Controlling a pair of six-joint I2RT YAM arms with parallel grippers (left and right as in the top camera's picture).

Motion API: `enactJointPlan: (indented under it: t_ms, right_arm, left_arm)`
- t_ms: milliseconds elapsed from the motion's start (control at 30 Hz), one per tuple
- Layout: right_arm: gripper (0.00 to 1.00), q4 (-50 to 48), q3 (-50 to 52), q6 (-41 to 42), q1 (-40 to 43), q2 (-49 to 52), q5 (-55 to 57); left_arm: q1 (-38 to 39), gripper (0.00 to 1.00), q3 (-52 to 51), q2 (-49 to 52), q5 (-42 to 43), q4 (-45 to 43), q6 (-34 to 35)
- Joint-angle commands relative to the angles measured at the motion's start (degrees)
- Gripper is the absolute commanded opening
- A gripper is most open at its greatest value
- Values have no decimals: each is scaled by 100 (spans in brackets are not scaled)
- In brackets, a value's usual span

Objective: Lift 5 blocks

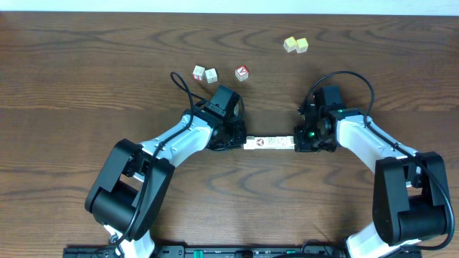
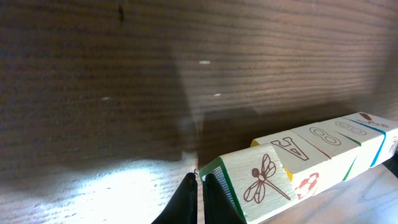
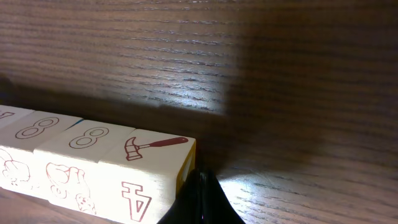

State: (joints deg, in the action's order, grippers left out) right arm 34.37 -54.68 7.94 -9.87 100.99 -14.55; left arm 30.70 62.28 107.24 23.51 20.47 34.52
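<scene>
Blocks [image 1: 269, 142], five pale wooden cubes lined up end to end, form a single row at the centre of the dark wood tabletop [image 1: 86, 64], pinned between two robot arms. The left fingers [image 2: 185, 204] are clenched together around nothing, their closed tips pressed against the row's 9 o'clock end. The right fingers [image 3: 200, 198], clenched the same way and also empty, bear on the 3 o'clock end. The row runs straight from 9 to 3 o'clock, with the left arm [image 1: 172, 143] reaching in from 7 o'clock and the right arm [image 1: 369, 136] from 5 o'clock.

Seen from the left wrist, the end cube touching the fingers is the dragonfly block [image 2: 261, 180], edged in green, followed by faces marked with an A and figure eights. Seen from the right wrist, the end cube is the hammer block [image 3: 152, 165], its top showing a red-handled hammer. Whether the row rests on the wood or hangs just above it cannot be told.

Two loose pale cubes [image 1: 199, 72] lie side by side at 11 o'clock from the row, with a red-and-white cube [image 1: 242, 72] just to their 3 o'clock. Two yellow cubes [image 1: 290, 44] sit touching at 1 o'clock, near the far edge.
</scene>
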Motion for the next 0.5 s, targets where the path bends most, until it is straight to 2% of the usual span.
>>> enactJointPlan:
  t_ms: [0,267,467]
  right_arm:
    - [1,-17,13,129,-68,-57,-90]
    - [1,39,-28,129,-68,-59,-44]
    - [1,120,-83,173,-68,-61,105]
  left_arm:
    - [61,7,46,2,-22,4,120]
    - [55,7,46,2,-26,4,111]
    - [57,7,46,2,-404,68,109]
